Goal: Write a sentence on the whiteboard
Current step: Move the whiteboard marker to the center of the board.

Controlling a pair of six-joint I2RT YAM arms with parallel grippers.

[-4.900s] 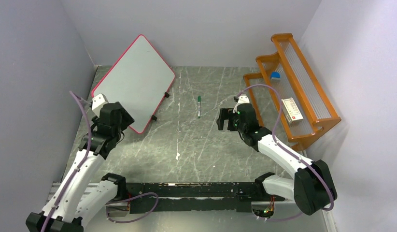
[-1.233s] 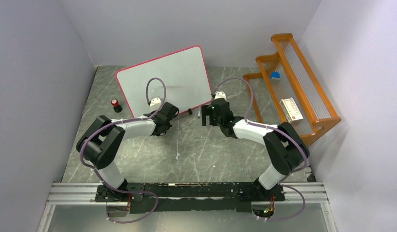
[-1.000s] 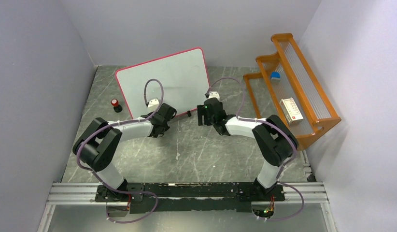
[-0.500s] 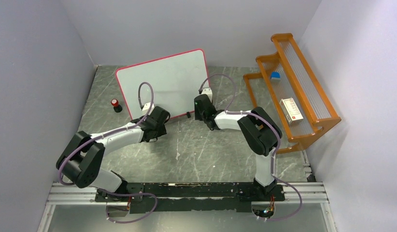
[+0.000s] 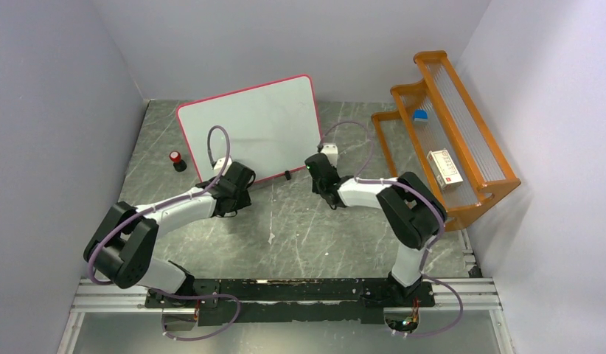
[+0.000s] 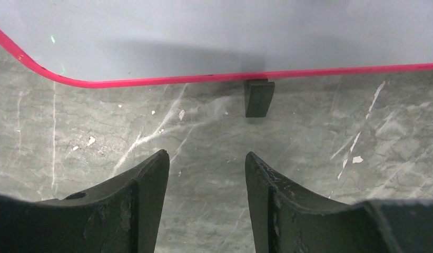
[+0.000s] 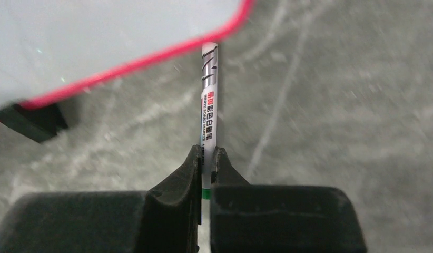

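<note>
On a scratched grey marble-look tabletop between pale lilac walls, the large pink-framed whiteboard stands at the back. Near its lower edge the left gripper gapes; the right gripper pinches a slim white marker.

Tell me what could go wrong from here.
The right end effector pinches the marker near one end, most of it sticking out, so writing pressure could tilt or slip it. The left end effector is open, not holding the whiteboard, which stands on small black feet and might slide.
</note>
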